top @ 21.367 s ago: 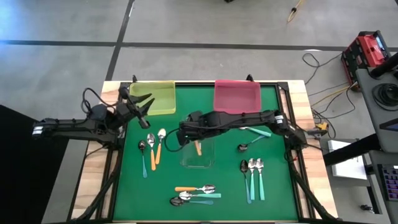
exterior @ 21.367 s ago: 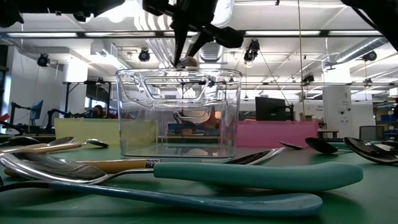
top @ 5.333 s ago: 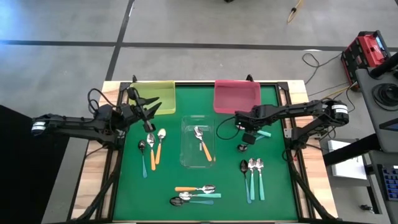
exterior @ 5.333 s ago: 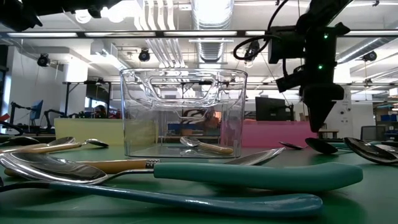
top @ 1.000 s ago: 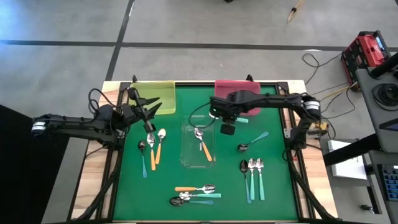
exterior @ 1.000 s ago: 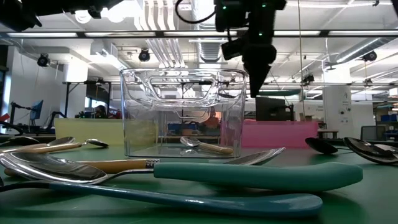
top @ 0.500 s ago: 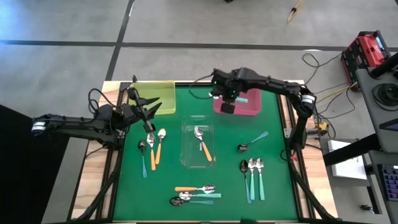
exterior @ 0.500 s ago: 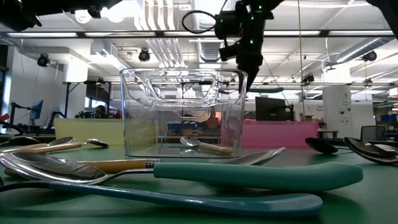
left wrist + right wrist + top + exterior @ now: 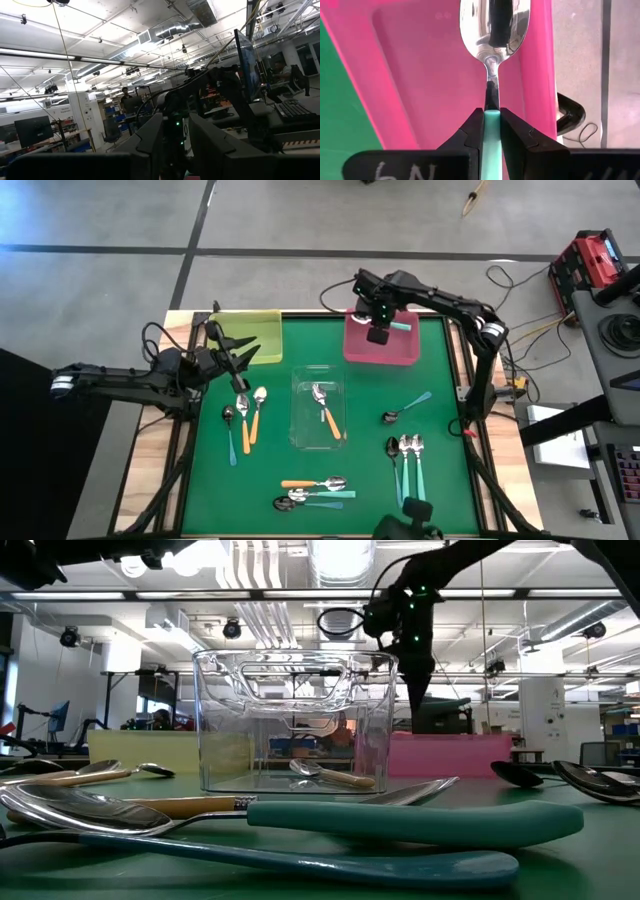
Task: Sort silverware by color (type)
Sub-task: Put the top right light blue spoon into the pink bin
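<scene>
Your right gripper is pinching a teal-handled spoon by the top of its handle, just below the neck. The spoon's long axis is running straight out from the fingers, with the shiny silver bowl pointing away from the wrist and hanging over the pink tray — the bowl is mirroring the gripper's own dark shape. From above, the right gripper is sitting over the far edge of that pink tray, teal handle sticking out sideways. Beyond it, toward the table's middle, an orange-handled spoon is lying in the clear tray. Your left gripper is waiting beside the yellow tray, fingers partly spread — holding nothing.
</scene>
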